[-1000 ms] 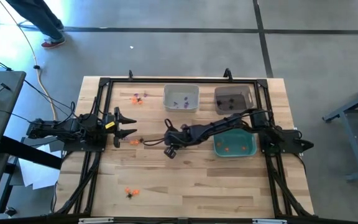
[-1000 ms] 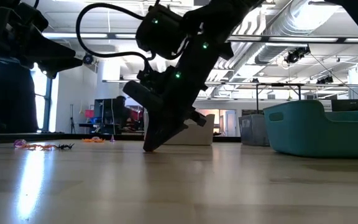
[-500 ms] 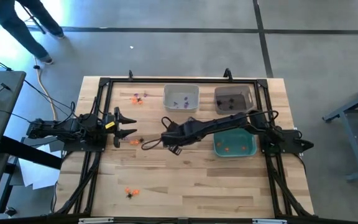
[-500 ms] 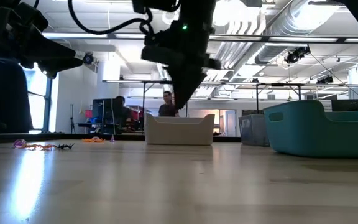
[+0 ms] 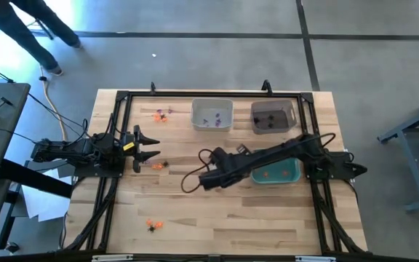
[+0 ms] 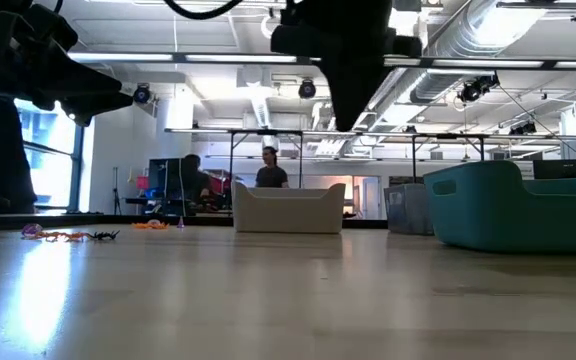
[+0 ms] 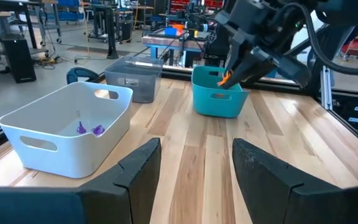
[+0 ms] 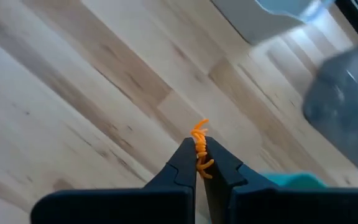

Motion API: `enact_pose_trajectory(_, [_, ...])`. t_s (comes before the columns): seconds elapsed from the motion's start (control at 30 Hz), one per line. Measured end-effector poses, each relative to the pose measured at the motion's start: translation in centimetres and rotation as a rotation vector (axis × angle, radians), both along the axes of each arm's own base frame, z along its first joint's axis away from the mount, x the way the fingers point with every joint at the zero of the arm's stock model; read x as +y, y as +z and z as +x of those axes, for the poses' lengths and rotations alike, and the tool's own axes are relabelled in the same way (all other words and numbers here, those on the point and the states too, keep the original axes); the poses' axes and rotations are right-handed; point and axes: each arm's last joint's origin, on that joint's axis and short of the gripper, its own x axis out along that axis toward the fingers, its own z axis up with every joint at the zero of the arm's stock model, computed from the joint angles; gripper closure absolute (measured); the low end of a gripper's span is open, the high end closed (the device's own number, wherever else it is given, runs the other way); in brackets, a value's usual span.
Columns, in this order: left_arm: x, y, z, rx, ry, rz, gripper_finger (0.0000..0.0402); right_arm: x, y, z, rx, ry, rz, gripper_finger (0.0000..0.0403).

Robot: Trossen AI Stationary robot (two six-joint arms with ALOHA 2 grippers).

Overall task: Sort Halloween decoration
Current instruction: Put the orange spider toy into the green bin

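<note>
Right arm extended from right side across table centre, raised above surface. Right gripper (image 8: 199,163) at arm's tip, 2 fingers pinched together on orange trinket (image 8: 200,144), which protrudes beyond fingertips; same trinket visible from left wrist view. Left arm at left edge of table, level, pointing toward centre. Left gripper (image 5: 147,147) with 2 fingers spread wide, nothing between them.

A large open workshop or robotics lab: exposed ceiling ducts (image 6: 488,40) upper right in the low view, rows of workbenches (image 6: 268,135) behind, people seated (image 6: 270,170) mid-frame, concrete floor (image 5: 195,58).
</note>
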Motion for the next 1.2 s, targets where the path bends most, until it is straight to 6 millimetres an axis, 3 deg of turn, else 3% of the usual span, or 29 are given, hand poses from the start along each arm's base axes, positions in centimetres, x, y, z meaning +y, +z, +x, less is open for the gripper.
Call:
enact_pose_trajectory(0.37, [0.0, 0.0, 0.0, 0.000, 0.000, 0.000, 0.0216, -0.7, -0.4, -2.7, 0.045, -0.190, -0.073, 0.0398])
enact_pose_trajectory(0.63, [0.0, 0.0, 0.0, 0.001, 0.000, 0.000, 0.0216, -2.4, -1.2, -7.9, -0.032, -0.325, 0.010, 0.0398])
enact_pose_trajectory(0.97, [0.0, 0.0, 0.0, 0.000, 0.000, 0.000, 0.0216, -3.7, -1.4, -17.5, -0.146, -0.465, 0.161, 0.0398])
enact_pose_trajectory(1.07, [0.0, 0.0, 0.0, 0.001, 0.000, 0.000, 0.0216, -4.1, -2.3, -19.5, -0.213, -0.494, 0.197, 0.0398])
enact_pose_trajectory(1.2, [0.0, 0.0, 0.0, 0.000, 0.000, 0.000, 0.0216, -4.4, -4.3, -20.7, -0.300, -0.497, 0.269, 0.0398])
